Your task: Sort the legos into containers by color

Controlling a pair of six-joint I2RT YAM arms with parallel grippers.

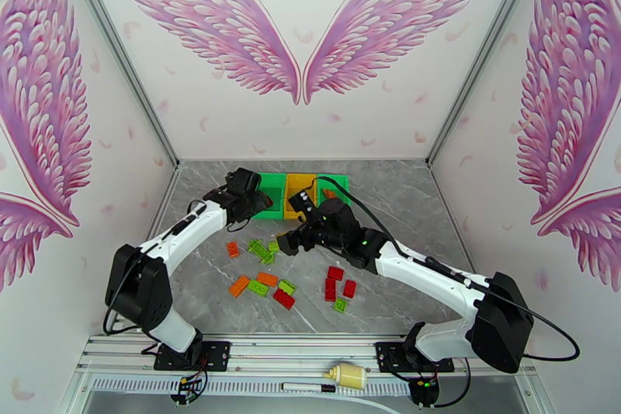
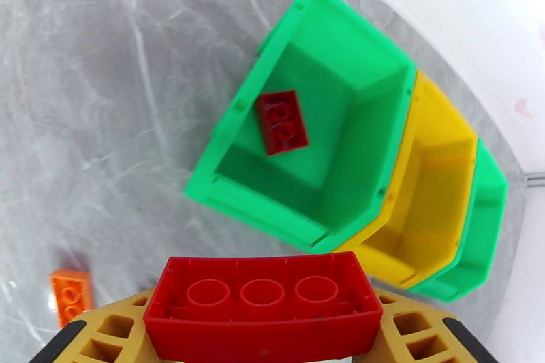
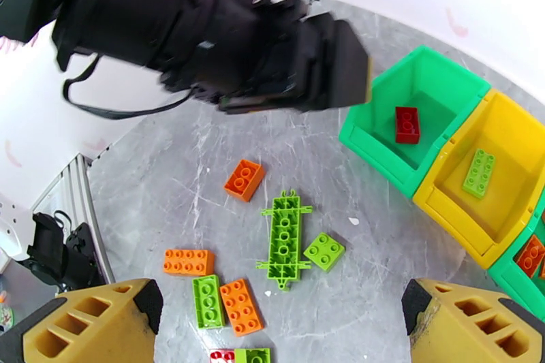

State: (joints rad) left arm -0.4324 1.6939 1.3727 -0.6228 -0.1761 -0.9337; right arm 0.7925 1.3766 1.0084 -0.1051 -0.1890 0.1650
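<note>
Now in left gripper (image 2: pixel 262 330): long red brick (image 2: pixel 262 296), clamped by its short ends between the tan fingers, hollow underside facing my camera.
Left gripper position: above the table (image 1: pixel 419 198), just short of the green bin on the yellow bin's left. I judge it is lined up for a drop.
Yellow bin (image 2: pixel 436 153): middle of a row of three, touching both neighbours. It holds one lime brick (image 3: pixel 479 172), so I read it as the lime bin.
Left-hand green bin (image 2: pixel 368 146): against the yellow bin. One small red brick (image 2: pixel 281 121) lies on its floor, hence reds go here.
Right-hand green bin (image 2: pixel 487 221): against the yellow bin's other side. An orange brick (image 3: pixel 530 255) is inside.
Right gripper (image 3: pixel 279 317): jaws wide apart and empty, hanging over the loose pieces on the near side of the yellow bin, placed to pick one, I judge.
Loose legos: scattered nearward of the yellow bin, among them an orange block (image 3: pixel 244 179), a long lime piece (image 3: pixel 283 238) and a red group (image 1: pixel 339 283).
Progress: early. Most pieces are unsorted.
Risk: the two arms are close together near the yellow bin.
</note>
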